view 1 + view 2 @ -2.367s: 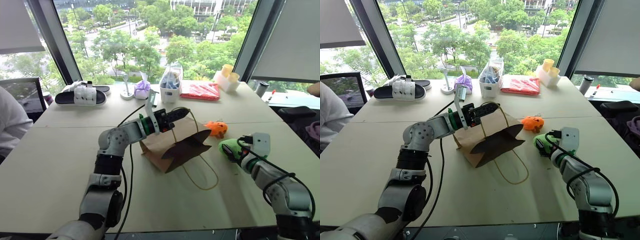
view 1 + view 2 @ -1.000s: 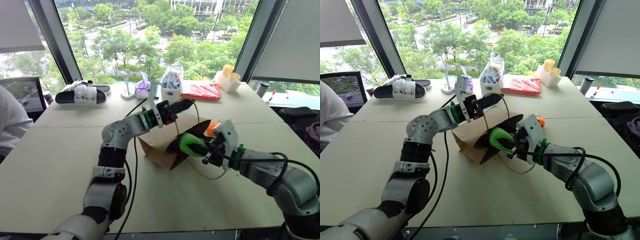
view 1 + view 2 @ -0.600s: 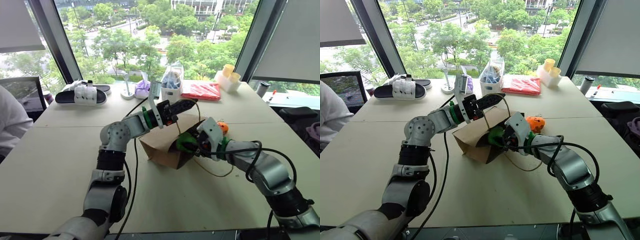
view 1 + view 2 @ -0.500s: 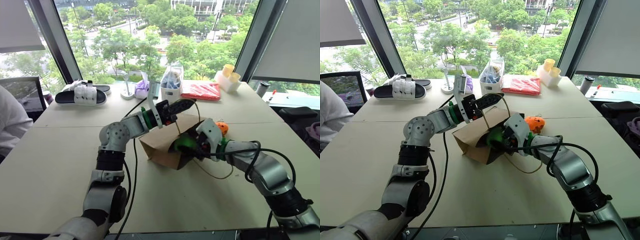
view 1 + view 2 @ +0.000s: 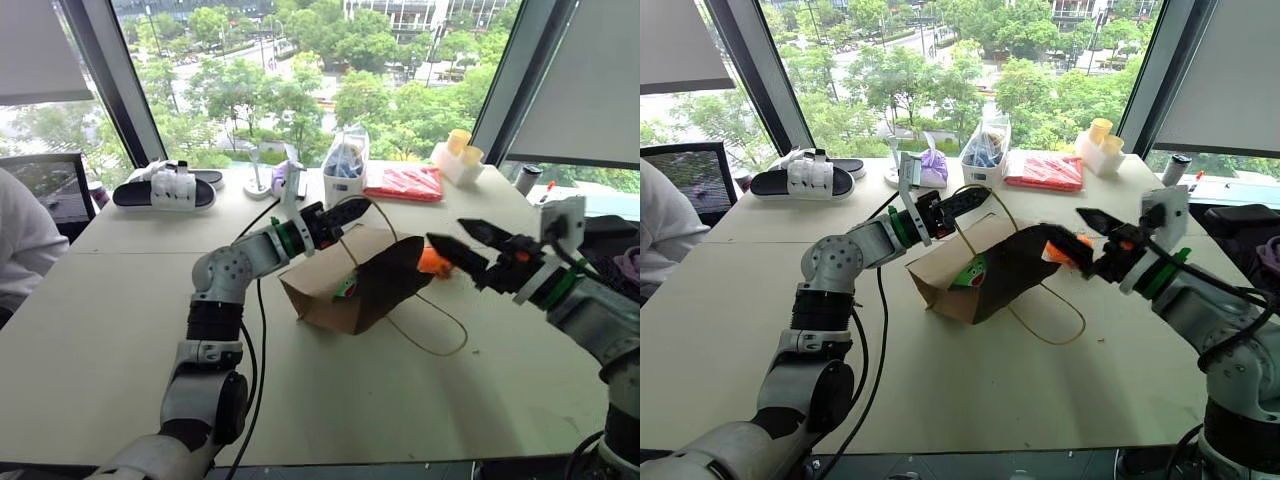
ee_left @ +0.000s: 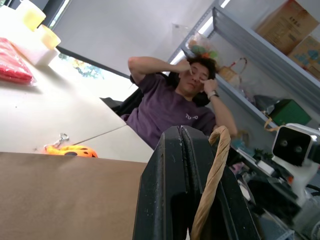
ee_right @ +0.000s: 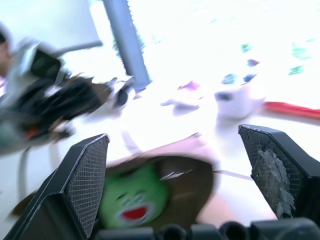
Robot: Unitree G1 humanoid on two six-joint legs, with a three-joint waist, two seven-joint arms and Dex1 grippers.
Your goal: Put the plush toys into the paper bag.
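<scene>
The brown paper bag (image 5: 330,288) lies on its side on the table with its mouth facing right. My left gripper (image 5: 347,211) is shut on the bag's beige loop handle (image 6: 212,175) and holds the mouth up. The green plush toy (image 5: 347,287) sits inside the bag, and its face shows in the right wrist view (image 7: 132,202). My right gripper (image 5: 448,233) hangs open and empty in the air just right of the bag's mouth. The orange plush toy (image 5: 432,262) lies on the table behind the bag, partly hidden by the right gripper's lower finger.
Along the window edge stand black-and-white sandals (image 5: 165,190), a purple tied bag (image 5: 283,178), a clear plastic bag (image 5: 343,160), a red packet (image 5: 402,183) and a white holder with yellow cups (image 5: 456,158). A person's sleeve (image 5: 20,245) is at the left. A seated person in purple (image 6: 175,107) is at the right.
My right gripper has let go of the green plush toy inside the bag and pulled back up and to the right. The left gripper still holds the handle.
</scene>
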